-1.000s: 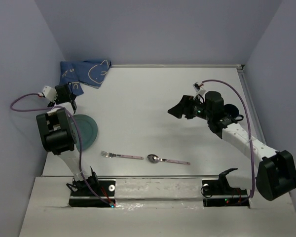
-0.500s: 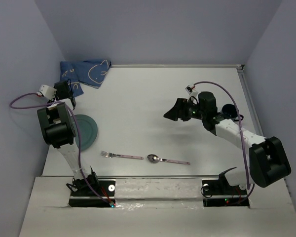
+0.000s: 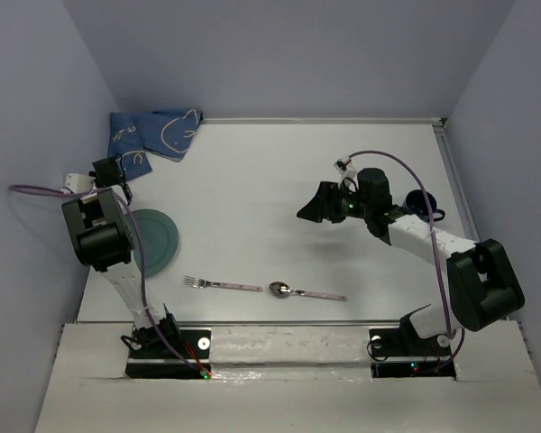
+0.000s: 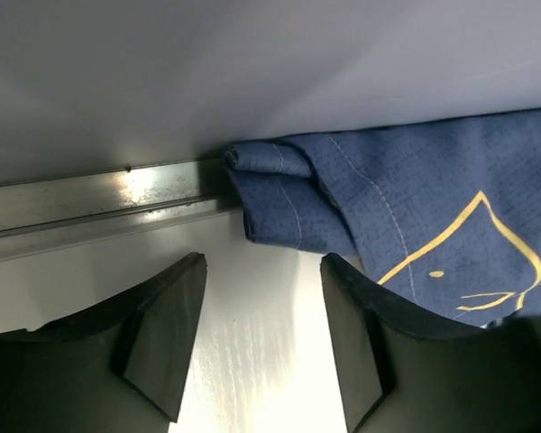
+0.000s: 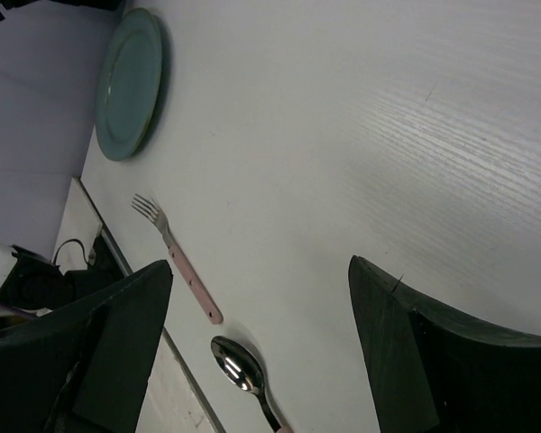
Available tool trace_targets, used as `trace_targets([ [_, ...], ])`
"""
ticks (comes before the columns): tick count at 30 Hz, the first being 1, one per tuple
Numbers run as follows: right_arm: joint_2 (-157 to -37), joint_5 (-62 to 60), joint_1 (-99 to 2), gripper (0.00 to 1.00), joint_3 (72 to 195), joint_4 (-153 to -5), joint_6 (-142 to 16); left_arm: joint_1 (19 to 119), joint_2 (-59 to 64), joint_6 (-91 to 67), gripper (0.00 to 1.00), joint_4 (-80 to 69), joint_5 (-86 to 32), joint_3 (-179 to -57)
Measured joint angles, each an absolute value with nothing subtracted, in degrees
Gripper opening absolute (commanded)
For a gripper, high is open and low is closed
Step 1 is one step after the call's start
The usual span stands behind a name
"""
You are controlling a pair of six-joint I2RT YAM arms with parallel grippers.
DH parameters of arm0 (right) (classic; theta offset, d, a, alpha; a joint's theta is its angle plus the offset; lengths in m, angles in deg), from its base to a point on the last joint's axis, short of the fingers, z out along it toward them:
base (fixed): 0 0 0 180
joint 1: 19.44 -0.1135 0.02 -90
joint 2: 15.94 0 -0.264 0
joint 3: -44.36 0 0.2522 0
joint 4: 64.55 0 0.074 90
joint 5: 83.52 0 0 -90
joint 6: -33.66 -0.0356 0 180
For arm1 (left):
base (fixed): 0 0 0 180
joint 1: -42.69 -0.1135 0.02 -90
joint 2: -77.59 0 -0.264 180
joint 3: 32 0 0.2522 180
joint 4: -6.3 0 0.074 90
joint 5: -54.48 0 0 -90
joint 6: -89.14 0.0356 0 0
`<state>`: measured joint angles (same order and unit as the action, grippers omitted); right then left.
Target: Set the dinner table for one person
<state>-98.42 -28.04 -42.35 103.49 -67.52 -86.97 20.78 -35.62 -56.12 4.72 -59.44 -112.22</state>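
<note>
1. Your left gripper point(image 4: 261, 347) is open and empty, just short of the cloth point(image 4: 415, 216) at the upper left of the top view. It's likely going for the cloth: go low and pinch the folded corner, clear of the rail point(image 4: 99, 203).
2. Your right gripper point(image 5: 261, 271) is spread wide and empty, hovering right of centre.
3. The table point(image 3: 270, 171) is plain white and flat and takes up the middle of the frame. The plate point(image 3: 158, 239), fork point(image 3: 221, 284) and spoon point(image 3: 298, 291) lie on it from lower left to centre.
</note>
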Motion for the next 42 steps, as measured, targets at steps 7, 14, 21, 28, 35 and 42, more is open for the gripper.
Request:
trace_targets([
  [7,-99.84,-30.03,-42.35,0.83,103.51,-67.57,-86.97,20.45,-35.6,-57.7,0.85,7.56,-58.61,-111.78],
  [14,-100.1,-31.06,-42.35,0.83,103.81,-67.57,-86.58,20.34,-37.32,-58.55,0.41,8.55,-57.59,-113.7],
  [21,-100.97,-31.17,-42.35,0.83,103.81,-67.59,-86.1,20.56,-40.88,-59.23,0.0,8.61,-57.35,-117.31],
  [28,-101.54,-31.26,-42.35,0.83,103.81,-67.54,-85.92,20.82,-41.93,-58.53,0.0,10.03,-55.29,-118.29],
  [35,-102.26,-29.88,-42.35,0.83,104.62,-67.28,-86.71,26.75,-41.19,-53.28,0.0,15.74,-50.74,-117.44],
  [42,-102.2,-26.65,-42.37,0.83,109.04,-67.08,-88.3,37.96,-35.42,-47.66,0.0,14.73,-41.08,-121.27],
])
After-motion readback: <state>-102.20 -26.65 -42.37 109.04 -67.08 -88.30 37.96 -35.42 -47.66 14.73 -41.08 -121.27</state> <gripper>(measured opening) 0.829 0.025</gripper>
